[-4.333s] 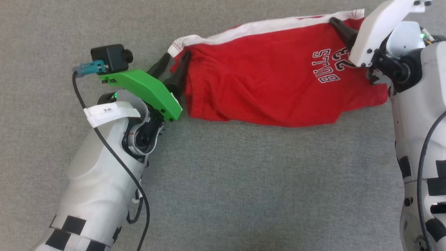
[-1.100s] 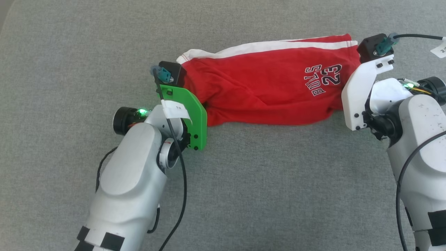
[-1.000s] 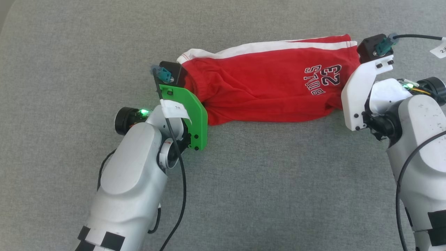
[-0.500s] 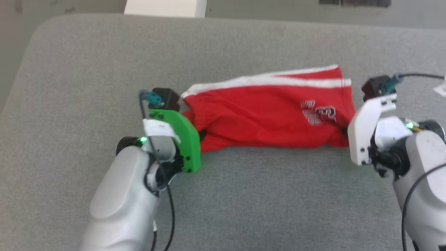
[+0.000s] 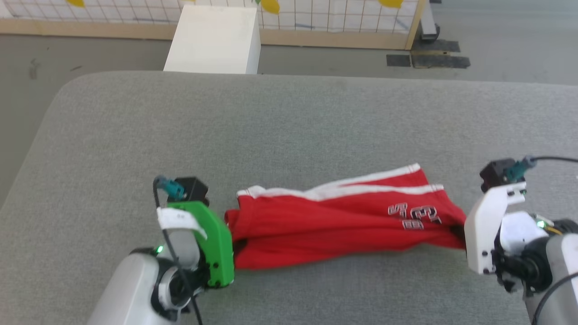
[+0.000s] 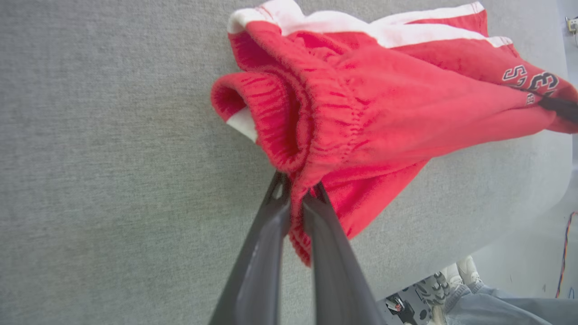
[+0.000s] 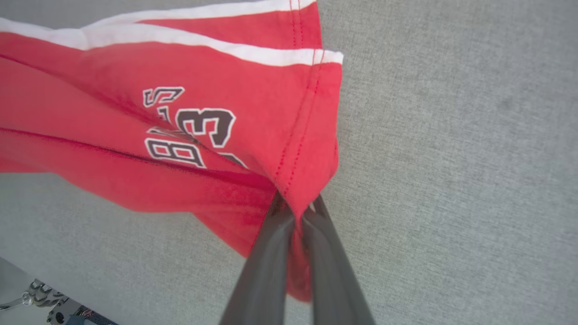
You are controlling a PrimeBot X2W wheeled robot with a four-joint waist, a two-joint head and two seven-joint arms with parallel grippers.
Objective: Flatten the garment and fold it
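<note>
The garment (image 5: 334,225) is stretched over the grey padded surface (image 5: 289,126), with the left gripper (image 6: 295,187) pinching its waistband and the right gripper (image 7: 295,205) pinching its hem corner. A white box (image 5: 212,40) stands beyond the far edge, well apart. Since a second ago the head camera has tilted up, and the fabric now creases across its lettering.

Place: a robot test room, like a lab.
Work top: a big grey soft table (image 5: 316,117) with round corners.
Floor: bare grey floor (image 5: 67,54) with black tape patches (image 5: 426,54), upper right.
Back: a wire fence (image 5: 338,18) in a wood frame and a plain white box (image 5: 212,38), along the top.
Person: shoes (image 6: 465,270) beside the table, lower right of the left wrist view.
</note>
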